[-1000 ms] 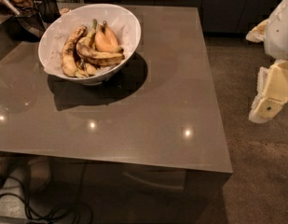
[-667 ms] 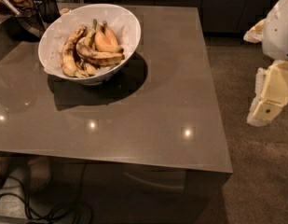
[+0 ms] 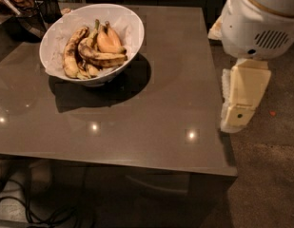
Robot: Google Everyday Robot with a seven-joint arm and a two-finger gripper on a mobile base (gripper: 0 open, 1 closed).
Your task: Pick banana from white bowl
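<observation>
Camera view: jaws nearer, beside table (image 3: 151,122)

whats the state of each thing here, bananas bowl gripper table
banana: lying in the bowl across the others, not gripped
other bananas: piled in the bowl
bowl: on the table, rim tilted, holding the bananas
gripper: hanging beside the table's right edge, well apart from the bowl
table: bearing the bowl at its far left
</observation>
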